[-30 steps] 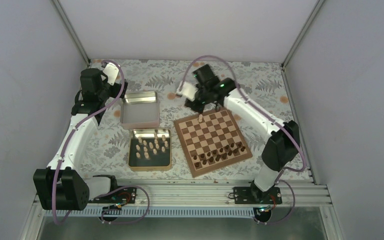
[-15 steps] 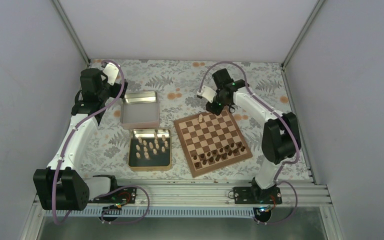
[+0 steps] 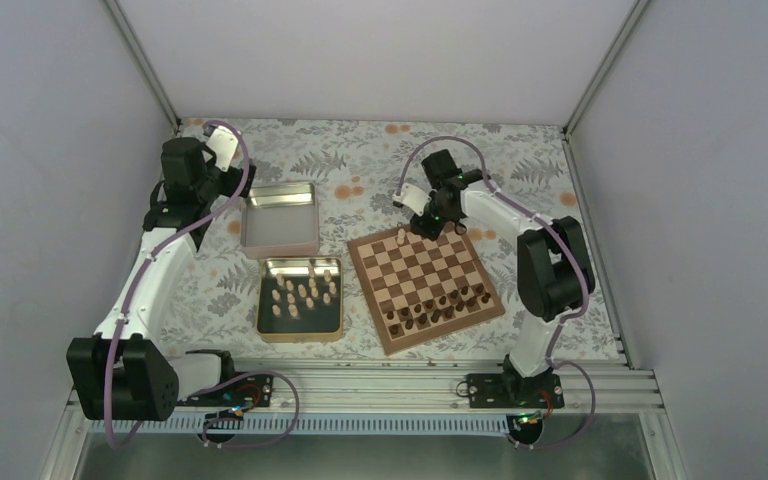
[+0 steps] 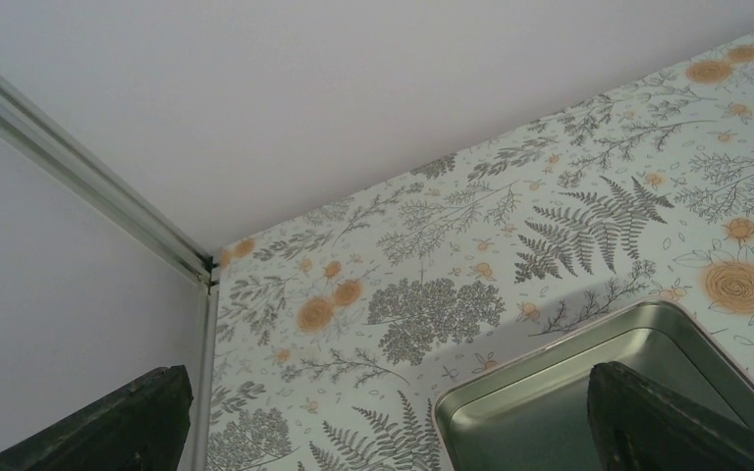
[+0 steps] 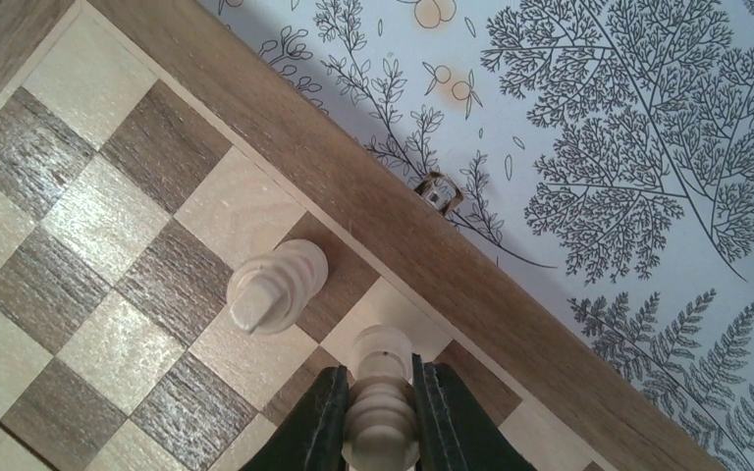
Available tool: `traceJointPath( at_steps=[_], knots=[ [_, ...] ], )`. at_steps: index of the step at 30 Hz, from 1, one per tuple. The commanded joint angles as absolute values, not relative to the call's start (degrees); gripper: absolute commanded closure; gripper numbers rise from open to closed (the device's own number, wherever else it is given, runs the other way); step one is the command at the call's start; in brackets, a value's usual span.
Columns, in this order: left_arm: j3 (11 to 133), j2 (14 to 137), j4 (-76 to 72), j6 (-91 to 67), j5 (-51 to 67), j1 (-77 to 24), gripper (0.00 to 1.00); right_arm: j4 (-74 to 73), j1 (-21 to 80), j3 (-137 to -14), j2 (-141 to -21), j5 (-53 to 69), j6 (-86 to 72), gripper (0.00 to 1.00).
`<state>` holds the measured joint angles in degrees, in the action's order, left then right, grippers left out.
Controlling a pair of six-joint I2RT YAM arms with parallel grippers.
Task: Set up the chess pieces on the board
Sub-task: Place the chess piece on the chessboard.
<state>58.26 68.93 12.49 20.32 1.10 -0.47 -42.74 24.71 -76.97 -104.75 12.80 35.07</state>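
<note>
While the right gripper (image 5: 381, 437) hangs over the far rank of the board (image 3: 430, 290), we note it clamped on one pale chessman (image 5: 381, 397). It grips the body, with the rounded head clear of the fingertips. From the wrist view the held man sits over the squares just inside the border. We cannot tell whether its base touches the wood. A second pale chessman (image 5: 275, 285) stands upright on a dark square at 10 o'clock of the held one, near but apart.

Overhead, the right gripper works at the board's 12 o'clock edge. Dark chessmen (image 3: 438, 305) fill the two ranks at 6 o'clock. The other pale chessmen (image 3: 302, 292) lie in an open tin (image 3: 300, 338) at 9 o'clock of the board, with an empty tin (image 3: 278, 248) at 12 o'clock of that one. The left gripper (image 4: 390, 392) is parked far left over a corner of the empty tin, jaws spread wide, holding nothing.

Judgement: this is the placing step for an early pale man, and most of the setup is not yet done.

Risks from here:
1. Letting go before the base is flat would tip the man, and this near the border it could roll onto the flowered cloth (image 5: 648, 147).
2. The finger on the 9 o'clock side has little room, so a wide spread or a sideways retreat could knock the standing neighbour.
3. The held man may straddle a square line, and if released so it lands off-centre.
4. A narrow body may cling to a pad and lift away with it.
</note>
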Motion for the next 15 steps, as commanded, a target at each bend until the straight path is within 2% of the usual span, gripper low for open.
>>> traceJointPath(
  at_steps=[1,9,13,15],
  knots=[
    [57.87,67.65,11.58,19.93,1.65,-0.18,0.00,-41.32,24.79,-77.74,-106.82,14.73,34.57,0.86],
    [57.95,68.08,11.75,20.15,2.63,-0.22,0.00,-42.00,24.86,-78.38,-107.98,14.39,34.88,0.85],
    [58.27,68.37,11.82,20.12,2.78,-0.20,0.00,-41.57,24.74,-78.28,-107.98,13.65,34.87,0.80],
    [58.27,68.21,11.82,20.13,2.81,-0.18,0.00,-41.36,24.73,-78.43,-107.42,13.40,34.73,0.74]
  ],
)
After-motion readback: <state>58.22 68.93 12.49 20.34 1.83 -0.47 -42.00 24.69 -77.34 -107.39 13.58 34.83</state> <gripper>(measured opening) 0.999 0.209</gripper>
